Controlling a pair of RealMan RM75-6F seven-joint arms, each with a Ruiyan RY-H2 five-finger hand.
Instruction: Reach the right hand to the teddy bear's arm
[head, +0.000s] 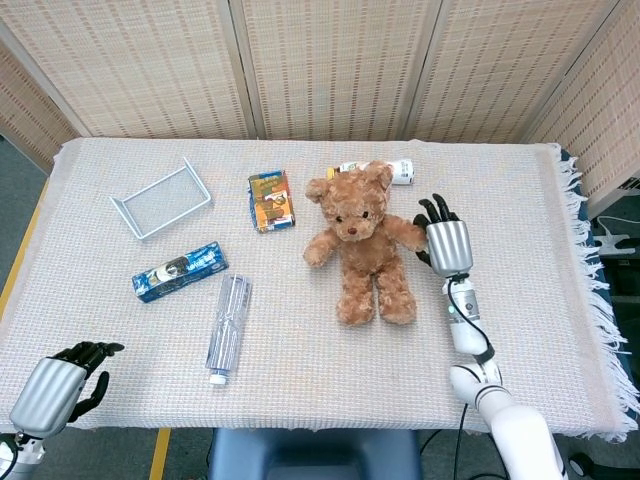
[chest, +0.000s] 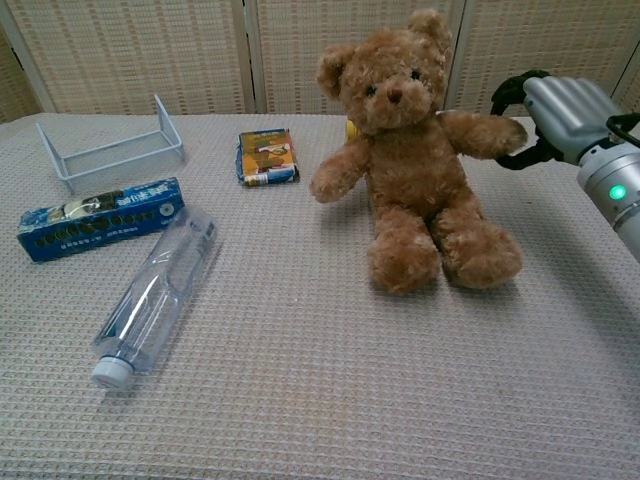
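The brown teddy bear (head: 358, 240) sits on the table, leaning a little to the left. It shows large in the chest view as the teddy bear (chest: 415, 160). Its arm (chest: 482, 134) sticks out toward my right hand (chest: 560, 115), whose dark fingers (chest: 512, 92) curl round the paw from behind and below. In the head view my right hand (head: 447, 240) touches the bear's arm (head: 408, 235). My left hand (head: 55, 385) hangs at the table's near left corner with its fingers curled in and nothing in them.
A clear plastic bottle (head: 228, 328) lies left of the bear. A blue box (head: 180, 271), a white wire rack (head: 160, 198) and a colourful packet (head: 270, 200) lie further back, a tube (head: 385, 170) behind the bear's head. The cloth's fringed edge (head: 590, 290) runs along the right.
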